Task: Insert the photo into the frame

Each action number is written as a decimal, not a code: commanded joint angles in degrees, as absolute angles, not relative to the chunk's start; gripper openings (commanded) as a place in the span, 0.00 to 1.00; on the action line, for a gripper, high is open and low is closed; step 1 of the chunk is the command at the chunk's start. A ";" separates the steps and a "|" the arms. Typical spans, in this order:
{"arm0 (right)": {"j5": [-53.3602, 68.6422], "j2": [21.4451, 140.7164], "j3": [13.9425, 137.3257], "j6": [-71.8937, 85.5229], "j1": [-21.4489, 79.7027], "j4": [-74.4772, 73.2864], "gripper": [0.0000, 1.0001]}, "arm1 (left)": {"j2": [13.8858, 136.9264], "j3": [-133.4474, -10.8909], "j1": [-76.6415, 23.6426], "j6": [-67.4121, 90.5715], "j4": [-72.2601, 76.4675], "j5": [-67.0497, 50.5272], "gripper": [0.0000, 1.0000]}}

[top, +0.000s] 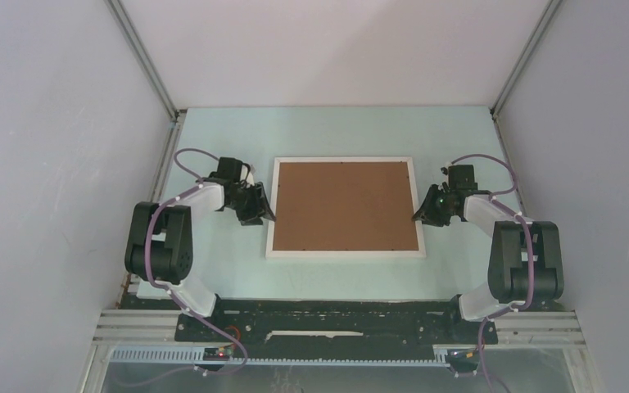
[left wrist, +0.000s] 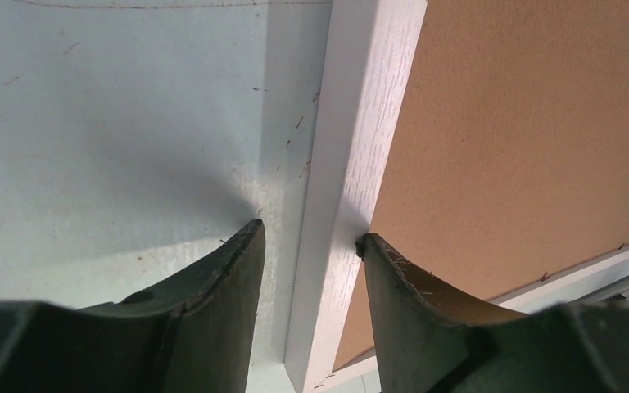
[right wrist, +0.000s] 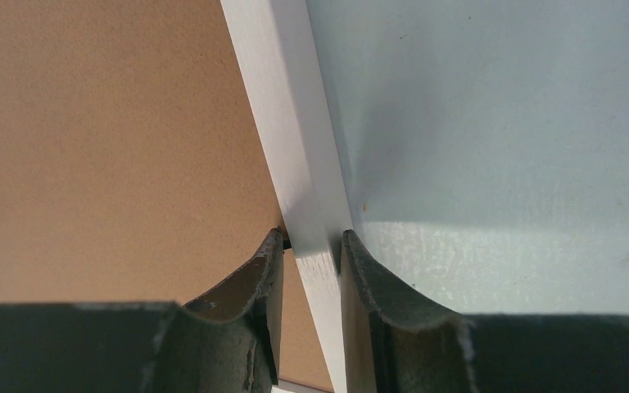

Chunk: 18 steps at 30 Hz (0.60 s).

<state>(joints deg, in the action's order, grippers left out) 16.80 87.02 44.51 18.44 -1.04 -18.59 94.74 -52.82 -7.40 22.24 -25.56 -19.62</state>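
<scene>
Frame [top: 344, 251]: face down
right gripper [right wrist: 312, 237]: pinching right rail
left gripper [left wrist: 309, 231]: astride left rail, grip unclear
Care: lift both sides level

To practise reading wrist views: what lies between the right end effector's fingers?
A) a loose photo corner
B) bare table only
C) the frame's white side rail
C: the right wrist view shows the right end effector closed on a white rail of the frame.
</scene>
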 commanded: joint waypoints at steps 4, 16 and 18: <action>17.79 85.87 45.09 18.54 -0.16 -17.85 0.19 | 90.85 -49.63 -8.05 22.35 -25.13 -15.13 0.54; 17.75 85.79 45.09 18.39 1.34 -18.02 0.18 | 89.29 -46.47 -7.42 23.81 -22.89 -17.05 0.56; 17.75 85.72 45.09 18.38 1.48 -18.00 0.18 | 90.11 -47.08 -8.37 23.95 -22.68 -16.83 0.57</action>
<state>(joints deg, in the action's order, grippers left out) 15.97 86.85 44.51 18.09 -0.32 -18.55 89.97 -48.27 -6.76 23.57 -23.83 -17.15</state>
